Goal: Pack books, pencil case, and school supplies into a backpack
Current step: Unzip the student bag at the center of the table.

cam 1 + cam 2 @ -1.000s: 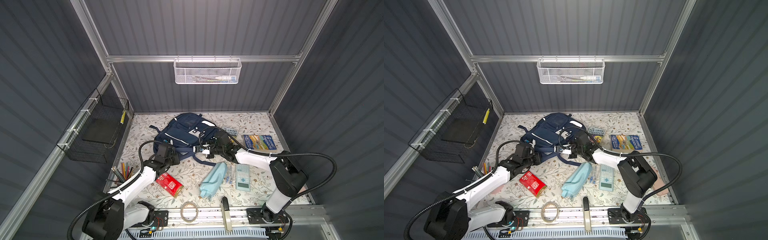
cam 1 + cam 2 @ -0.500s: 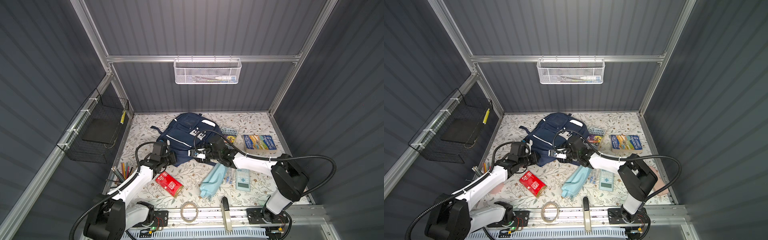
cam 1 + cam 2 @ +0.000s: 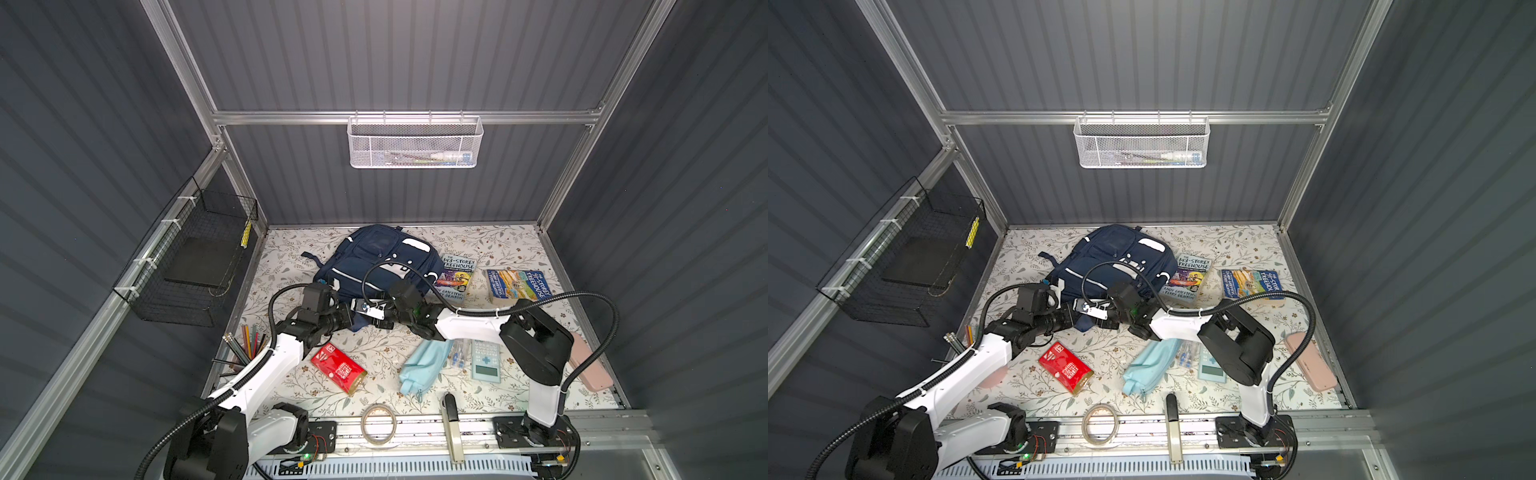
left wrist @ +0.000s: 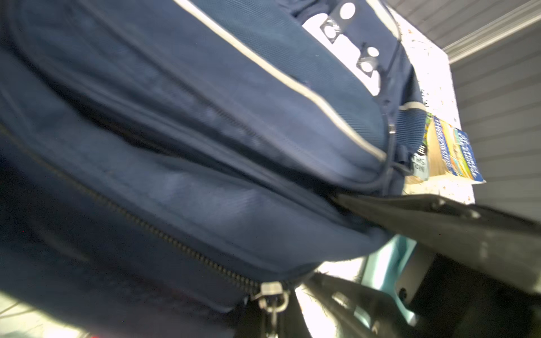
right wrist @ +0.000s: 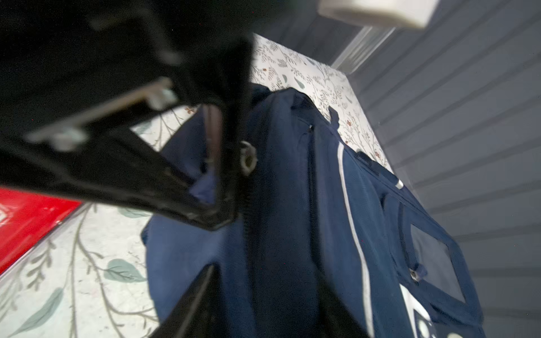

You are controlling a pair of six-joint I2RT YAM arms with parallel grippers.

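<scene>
presently, left tool [image 3: 351,323] clenched on front-facing hem of large navy fabric backpack [image 3: 374,262] on floral counter [image 3: 374,357]; right tool [image 3: 368,316] beside it, grip cannot be told.

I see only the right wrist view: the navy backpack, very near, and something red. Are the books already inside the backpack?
Observer: No. The grey-blue book and the blue-and-yellow book lie flat on the table, beside the backpack, toward the right arm.
Operator: And the pencil case?
Observer: The pencil case lies on the table too, unpacked.
Operator: The calculator?
Observer: The calculator lies flat beside the pencil case, a clear packet between them.
</scene>
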